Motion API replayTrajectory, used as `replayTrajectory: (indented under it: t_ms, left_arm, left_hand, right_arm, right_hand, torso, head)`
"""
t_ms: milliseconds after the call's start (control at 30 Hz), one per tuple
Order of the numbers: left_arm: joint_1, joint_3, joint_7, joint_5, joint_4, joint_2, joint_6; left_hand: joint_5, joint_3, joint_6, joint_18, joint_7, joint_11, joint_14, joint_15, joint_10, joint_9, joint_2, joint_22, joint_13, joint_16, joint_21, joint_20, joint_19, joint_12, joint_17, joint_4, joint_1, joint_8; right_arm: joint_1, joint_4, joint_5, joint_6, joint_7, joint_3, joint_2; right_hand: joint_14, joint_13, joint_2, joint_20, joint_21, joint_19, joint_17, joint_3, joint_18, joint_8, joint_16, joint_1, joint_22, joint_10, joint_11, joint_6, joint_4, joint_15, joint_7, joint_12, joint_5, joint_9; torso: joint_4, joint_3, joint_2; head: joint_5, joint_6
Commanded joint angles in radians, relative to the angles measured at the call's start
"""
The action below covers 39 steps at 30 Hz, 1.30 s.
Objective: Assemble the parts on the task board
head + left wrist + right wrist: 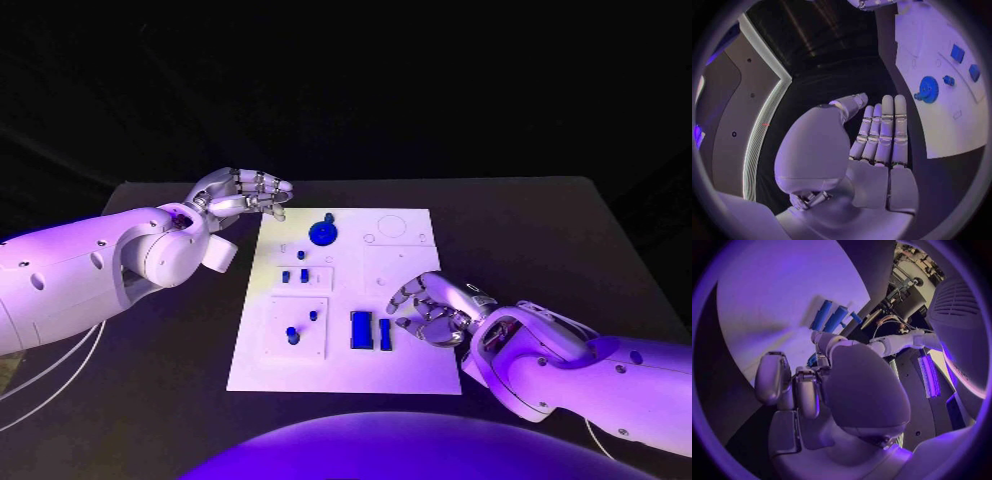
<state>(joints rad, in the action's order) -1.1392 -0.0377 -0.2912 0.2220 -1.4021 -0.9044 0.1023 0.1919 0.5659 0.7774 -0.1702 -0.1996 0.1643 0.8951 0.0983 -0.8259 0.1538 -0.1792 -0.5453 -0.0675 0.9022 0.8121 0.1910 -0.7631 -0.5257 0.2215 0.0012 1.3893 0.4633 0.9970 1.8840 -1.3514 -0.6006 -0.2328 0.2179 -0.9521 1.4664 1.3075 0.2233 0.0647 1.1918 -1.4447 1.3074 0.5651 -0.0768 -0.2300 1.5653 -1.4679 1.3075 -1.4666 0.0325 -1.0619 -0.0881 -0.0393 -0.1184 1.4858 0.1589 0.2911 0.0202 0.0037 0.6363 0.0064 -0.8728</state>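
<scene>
Gear [929, 90] beside flat, empty left hand [879, 145]

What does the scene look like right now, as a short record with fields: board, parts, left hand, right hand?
board: white plate lying flat mid-table
parts: blue gear at the far end; two blue bars side by side at the near end; small blue pieces in between
left hand: at the board's far left corner, fingers straight and together, holding nothing
right hand: over the board's right edge beside the bars, fingers curled; whether it holds a part cannot be told
</scene>
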Motion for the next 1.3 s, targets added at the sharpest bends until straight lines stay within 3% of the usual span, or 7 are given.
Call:
replayTrajectory:
  t_ms: [33, 700, 1000, 1133, 1167, 1200, 1300]
  left_arm:
    - [-0.001, 0.001, -0.006, 0.004, -0.002, 0.001, -0.016]
    - [-0.001, 0.001, -0.005, 0.005, -0.002, -0.001, -0.016]
    - [-0.001, 0.001, -0.005, 0.006, -0.002, -0.001, -0.016]
    - [-0.001, 0.001, -0.008, 0.005, -0.001, 0.0, -0.014]
    - [-0.001, 0.001, -0.01, 0.004, -0.001, 0.0, -0.013]
    - [-0.001, 0.001, -0.012, 0.002, -0.001, 0.0, -0.012]
    - [-0.001, 0.001, -0.027, -0.012, 0.001, 0.003, 0.002]
  left_hand:
    - [0.0, 0.001, 0.003, -0.01, -0.026, 0.001, 0.007, -0.003, -0.008, -0.001, 0.007, -0.001, 0.001, -0.007, 0.007, -0.001, 0.007, 0.006, -0.001, -0.002, 0.0, 0.007]
    - [0.0, 0.001, 0.003, -0.01, -0.026, 0.001, 0.007, -0.003, -0.008, -0.001, 0.007, -0.001, 0.001, -0.007, 0.007, -0.001, 0.007, 0.006, -0.001, -0.002, 0.0, 0.007]
    - [0.0, 0.001, 0.003, -0.01, -0.026, 0.001, 0.007, -0.003, -0.008, -0.001, 0.007, -0.001, 0.001, -0.007, 0.007, -0.001, 0.007, 0.006, -0.001, -0.002, 0.0, 0.007]
    - [0.0, 0.001, 0.003, -0.01, -0.026, 0.001, 0.007, -0.003, -0.008, -0.001, 0.007, -0.001, 0.001, -0.007, 0.007, -0.001, 0.007, 0.006, -0.001, -0.002, 0.0, 0.007]
    - [0.0, 0.001, 0.003, -0.01, -0.026, 0.001, 0.007, -0.003, -0.008, -0.001, 0.007, -0.001, 0.001, -0.007, 0.007, -0.001, 0.007, 0.006, -0.001, -0.002, 0.0, 0.007]
    - [-0.001, 0.001, 0.003, -0.01, -0.026, 0.001, 0.007, -0.003, -0.008, -0.002, 0.006, -0.002, 0.001, -0.007, 0.008, -0.001, 0.008, 0.006, -0.001, -0.003, -0.001, 0.007]
    - [-0.001, 0.0, -0.005, -0.01, -0.027, 0.002, 0.008, -0.002, -0.007, -0.005, 0.004, -0.002, 0.001, -0.007, 0.007, 0.0, 0.008, 0.007, -0.001, -0.002, -0.004, 0.003]
  right_arm:
    - [-0.004, -0.002, -0.017, 0.058, 0.006, 0.0, 0.005]
    - [-0.009, -0.021, -0.018, 0.089, -0.014, 0.0, 0.025]
    - [-0.01, -0.013, -0.021, -0.046, 0.058, 0.0, 0.011]
    - [-0.006, -0.008, 0.077, -0.135, 0.22, 0.0, -0.005]
    - [-0.004, -0.008, 0.108, -0.148, 0.265, -0.001, -0.009]
    - [-0.001, -0.009, 0.14, -0.16, 0.308, -0.001, -0.012]
    - [0.019, -0.025, 0.278, -0.183, 0.451, -0.005, -0.018]
  right_hand:
    - [0.103, 0.207, -0.002, 0.007, 0.003, -0.001, 0.259, 0.03, 0.006, 0.003, 0.003, 0.026, 0.17, -0.061, 0.003, -0.012, 0.023, 0.007, -0.002, -0.004, -0.004, 0.0]
    - [0.104, 0.205, -0.015, 0.006, 0.006, 0.0, 0.26, 0.092, 0.006, -0.004, 0.004, 0.08, 0.17, -0.06, 0.001, -0.019, 0.075, 0.005, 0.0, -0.005, -0.005, 0.006]
    - [0.104, 0.206, -0.012, 0.005, 0.011, -0.001, 0.261, 0.096, 0.007, -0.004, 0.005, 0.086, 0.171, -0.061, 0.001, -0.017, 0.081, 0.005, 0.0, -0.004, -0.005, 0.007]
    - [0.104, 0.206, -0.003, 0.006, 0.013, -0.002, 0.263, 0.099, 0.007, -0.002, 0.005, 0.102, 0.171, -0.061, 0.002, -0.011, 0.092, 0.006, -0.001, -0.004, -0.007, 0.007]
    - [0.104, 0.204, 0.073, -0.014, 0.016, 0.002, 0.261, 0.183, 0.004, 0.011, 0.004, 0.167, 0.174, -0.052, 0.017, 0.011, 0.078, 0.016, -0.024, -0.011, 0.395, 0.005]
    - [0.102, 0.202, 0.037, 0.001, 0.006, 0.005, 0.255, 0.147, 0.006, -0.004, 0.002, 0.155, 0.168, -0.058, 0.003, -0.003, 0.092, 0.005, -0.004, -0.01, 0.327, 0.015]
    - [0.098, 0.193, 0.02, 0.008, -0.029, 0.022, 0.237, 0.067, -0.002, -0.006, -0.008, 0.181, 0.157, -0.05, 0.004, 0.013, 0.091, 0.007, -0.002, -0.024, 0.216, 0.025]
  torso:
    - [0.0005, 0.0001, 0.0]
    - [0.0007, 0.0001, -0.001]
    - [0.0012, -0.0004, -0.002]
    - [0.0024, -0.0004, -0.003]
    - [0.0025, -0.001, -0.004]
    - [0.0027, -0.0013, -0.004]
    - [0.0037, -0.0018, -0.008]
  head:
    - [0.002, 0.0]
    - [0.005, 0.0]
    - [0.005, 0.0]
    - [0.003, 0.0]
    - [0.003, 0.0]
    - [0.002, 0.002]
    - [0.001, 0.016]
